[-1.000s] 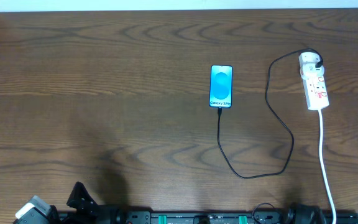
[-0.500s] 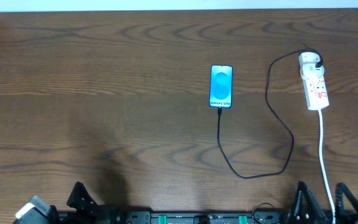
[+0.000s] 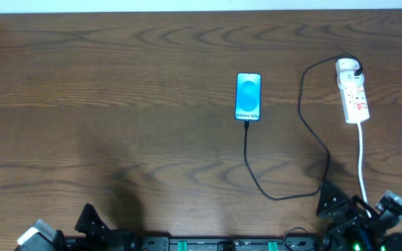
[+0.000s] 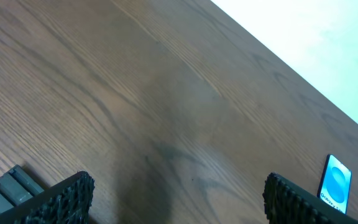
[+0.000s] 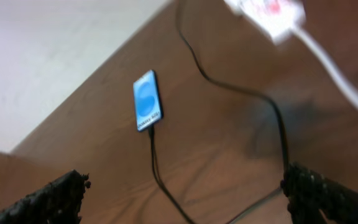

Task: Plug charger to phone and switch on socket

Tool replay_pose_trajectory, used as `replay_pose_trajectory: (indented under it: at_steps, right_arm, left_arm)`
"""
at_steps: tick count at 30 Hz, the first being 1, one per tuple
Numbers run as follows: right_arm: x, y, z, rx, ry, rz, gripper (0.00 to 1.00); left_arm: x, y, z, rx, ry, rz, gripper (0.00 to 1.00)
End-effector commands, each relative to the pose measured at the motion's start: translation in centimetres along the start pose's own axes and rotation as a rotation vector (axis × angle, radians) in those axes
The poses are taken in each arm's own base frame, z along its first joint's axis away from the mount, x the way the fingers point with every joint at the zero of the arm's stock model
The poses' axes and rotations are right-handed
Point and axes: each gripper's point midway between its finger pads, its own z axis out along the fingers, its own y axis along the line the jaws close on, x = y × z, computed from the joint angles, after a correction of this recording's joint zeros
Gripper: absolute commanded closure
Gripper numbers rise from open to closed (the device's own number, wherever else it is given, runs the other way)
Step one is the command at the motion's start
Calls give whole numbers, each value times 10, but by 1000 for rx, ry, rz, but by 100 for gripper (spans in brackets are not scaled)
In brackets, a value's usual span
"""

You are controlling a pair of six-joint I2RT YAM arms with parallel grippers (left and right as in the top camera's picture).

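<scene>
We see a wide dark wooden table (image 3: 117, 84). At its far right lies the narrow white socket (image 3: 353, 97) with red switch marks. From a white adapter there, the thin black charger (image 3: 247, 150) loops to the blue-lit phone (image 3: 248, 97) at centre, its tip meeting the phone's near edge. The left gripper (image 4: 179, 193) and the right gripper (image 5: 182, 186) both gape empty. The right gripper has pushed farther into the overhead view than half a second ago.

I see the phone (image 3: 248, 96) bright blue with a darker oval, the charger (image 3: 246, 146) black, the socket (image 3: 353, 94) white marked red, the table (image 3: 117, 84) brown woodgrain.
</scene>
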Motion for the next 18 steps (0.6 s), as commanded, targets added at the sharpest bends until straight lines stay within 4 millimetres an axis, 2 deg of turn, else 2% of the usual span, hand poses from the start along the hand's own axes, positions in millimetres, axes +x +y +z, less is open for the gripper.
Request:
replay_pose_trajectory:
  at_steps: [1, 7, 11, 14, 18]
  right_arm:
    - [7, -14, 12, 49, 22, 279, 1]
    - [11, -30, 23, 113, 7, 443, 1]
    - [20, -38, 26, 146, 36, 453, 1]
    - [16, -41, 26, 161, 11, 450, 1]
    - [21, -45, 25, 180, 28, 455, 1]
  left_arm:
    - [-2, 2, -1, -5, -16, -14, 13]
    - [-2, 2, -1, -6, -16, -14, 13]
    - [-2, 2, -1, -6, -16, -14, 12]
    - [-2, 2, -1, -5, -16, -14, 13]
    - [-2, 2, -1, -5, -16, -14, 13]
